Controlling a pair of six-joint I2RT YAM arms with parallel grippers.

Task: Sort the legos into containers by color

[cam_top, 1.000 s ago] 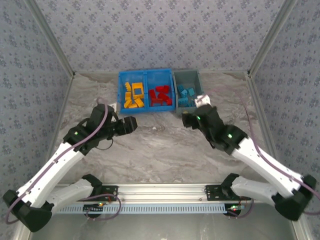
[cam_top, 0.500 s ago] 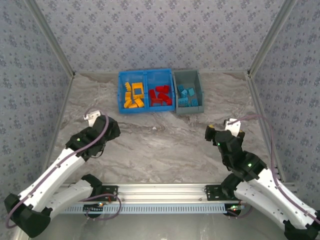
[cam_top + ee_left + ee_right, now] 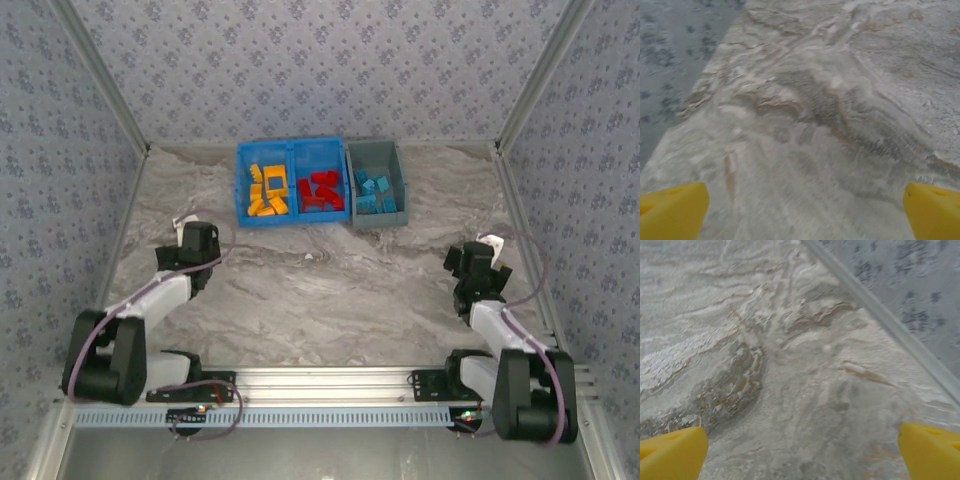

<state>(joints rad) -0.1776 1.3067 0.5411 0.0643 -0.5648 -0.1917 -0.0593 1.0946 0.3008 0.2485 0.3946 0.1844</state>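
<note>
Risk low: sort looks done

All legos (image 3: 322, 190) lie at far end, by color: yellow & red in blue bin (image 3: 292, 146), light blue in grey bin (image 3: 374, 146). L gripper (image 3: 805, 210) & R gripper (image 3: 802, 450) gape wide, empty, over bare tabletop (image 3: 330, 290). Only hazard: another reach could nudge the bins.

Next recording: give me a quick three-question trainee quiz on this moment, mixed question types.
1. True or false: the grey bin holds the light blue legos.
2. Which colour lies in the left compartment of the blue bin? A red; B orange-yellow legos; C light blue.
3. Fill in: the left gripper and the right gripper both stand ____, with nothing between their fingers.
Key: 1 true; 2 B; 3 open.
</note>
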